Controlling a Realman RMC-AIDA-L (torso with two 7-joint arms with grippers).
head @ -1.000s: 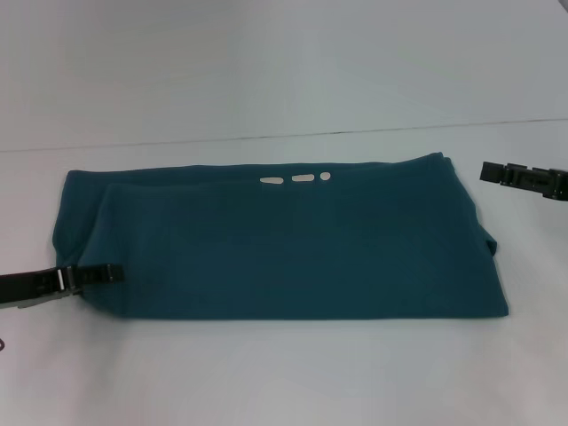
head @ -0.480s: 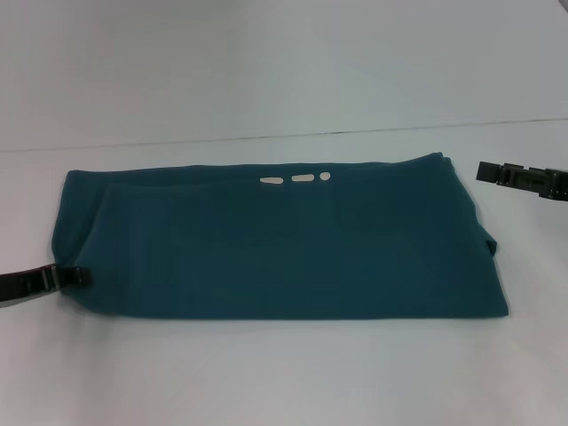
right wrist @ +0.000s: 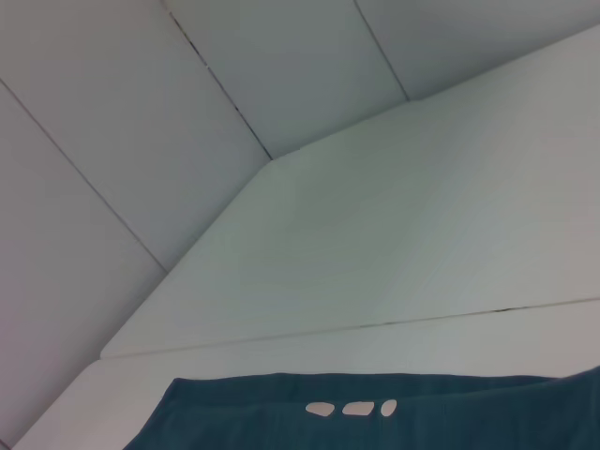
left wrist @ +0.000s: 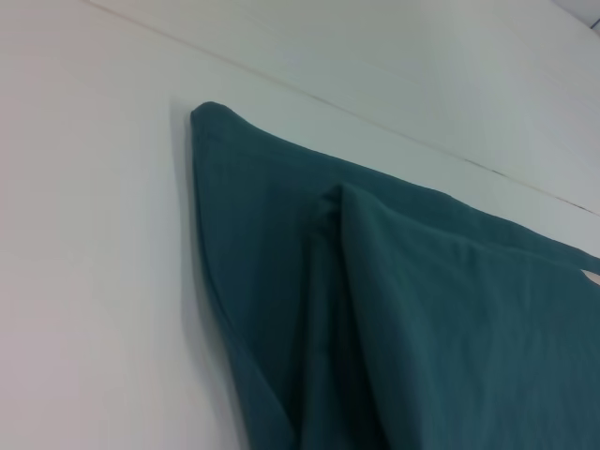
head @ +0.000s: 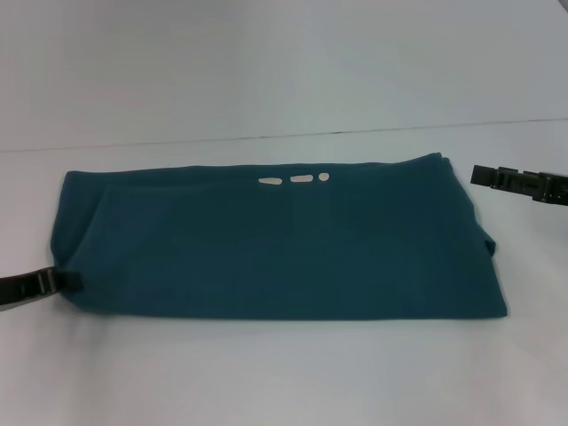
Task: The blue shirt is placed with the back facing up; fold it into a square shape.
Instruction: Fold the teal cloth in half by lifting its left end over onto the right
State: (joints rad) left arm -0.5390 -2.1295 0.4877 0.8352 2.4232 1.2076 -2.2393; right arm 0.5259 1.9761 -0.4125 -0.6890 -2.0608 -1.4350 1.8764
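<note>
On the table [head: 266, 373]: the shirt [head: 284, 244] lies flat as a wide folded band, long side running left to right, plain side up.
Shirt, far edge: three small white marks [head: 300, 178] show in a row near the middle of the far fold; the right wrist view shows the same marks [right wrist: 352, 408] at the shirt [right wrist: 375, 417] edge.
Shirt, left end: a folded layer lies over a lower one, so a strip of the lower cloth sticks out at the left; the left wrist view shows that layered corner of the shirt [left wrist: 394, 309] with a raised crease.
Shirt, right end: the edge slants outward toward the near corner, with a small tuck partway down.
Left gripper [head: 73, 280]: low at the picture's left edge, tip at the near left corner of the shirt, touching or just beside the cloth; cannot tell whether its jaws are wide, narrow or holding anything.
Right gripper [head: 479, 175]: off the cloth, beside the far right corner of the shirt with a bare gap of table between; it holds nothing that shows, and whether its jaws are wide or narrow cannot be told.
Table, behind: a thin dark seam [head: 355, 133] runs across beyond the shirt.
</note>
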